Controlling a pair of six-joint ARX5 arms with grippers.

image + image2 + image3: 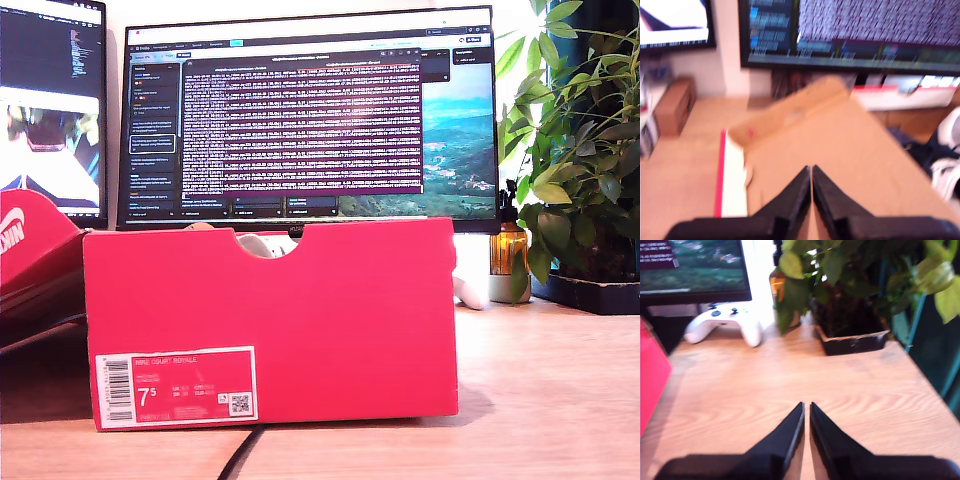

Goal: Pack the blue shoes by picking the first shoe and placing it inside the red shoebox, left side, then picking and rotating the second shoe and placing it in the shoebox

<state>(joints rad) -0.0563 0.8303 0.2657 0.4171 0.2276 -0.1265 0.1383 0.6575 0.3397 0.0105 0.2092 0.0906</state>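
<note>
Here we are at the start: the red shoebox stands square in the middle of the exterior view, smooth bright card, half-round notch cut in its top edge, a white-bordered size label low toward that view's left. Something pale shows through the notch; I can't tell what it is. My first gripper hangs over the box's plain tan cardboard interior, jaws pressed together, nothing between them. At the edge of that first wrist view there is a dark blue and white shape, probably one of the blue shoes, too blurred to be sure. My second gripper hovers above bare wood-grain desk, jaws also pressed together and empty, the red wall of the box just off to one side.

Neither arm shows in the exterior view, so I steer by the wrist cameras. As I judge it, no shoe is packed yet. To do the pick well I'd spread the jaws wide first, come down across the shoe's narrow waist, and pinch the soft suede upper rather than the slick rubber sole, then lower it flat along one wall so its partner has room.
</note>
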